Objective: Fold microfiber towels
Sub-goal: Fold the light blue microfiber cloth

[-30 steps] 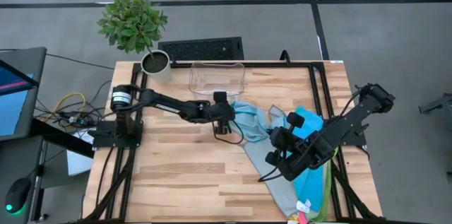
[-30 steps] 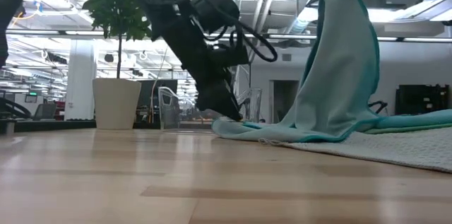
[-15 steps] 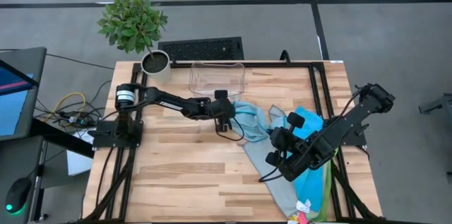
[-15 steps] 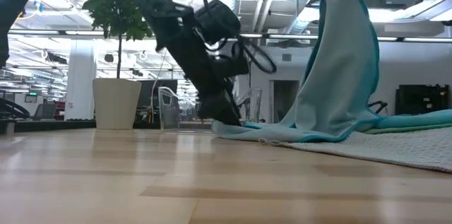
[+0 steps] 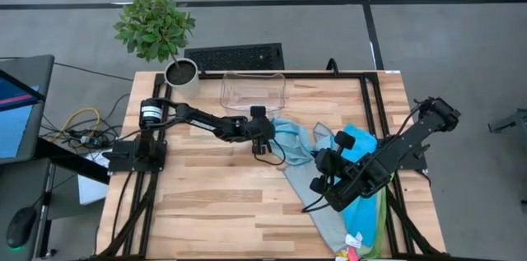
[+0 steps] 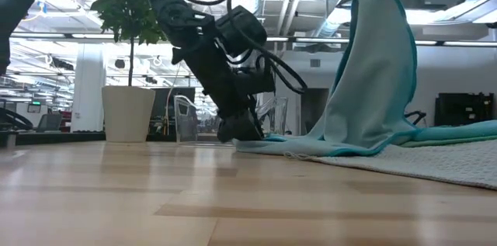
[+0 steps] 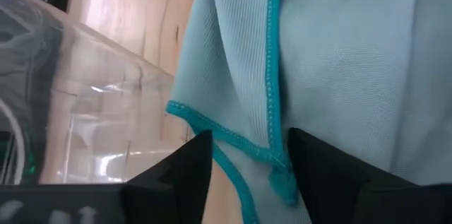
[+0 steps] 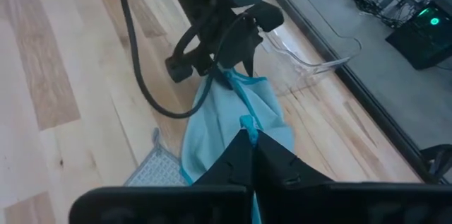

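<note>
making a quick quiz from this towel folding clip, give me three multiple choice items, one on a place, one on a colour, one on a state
1. Where is the clear plastic bin?
A. far edge of the table, beside the potted plant
B. near edge
C. on the floor

2. What colour is the stitched edge of the light blue towel?
A. pink
B. teal
C. yellow

3. What is the right gripper doing?
A. hanging open
B. resting on the bin
C. shut on the light blue towel, lifting it

Answers: 1 A, high view shows it there. 2 B, left wrist view shows it. 3 C, right wrist view shows cloth pinched.
</note>
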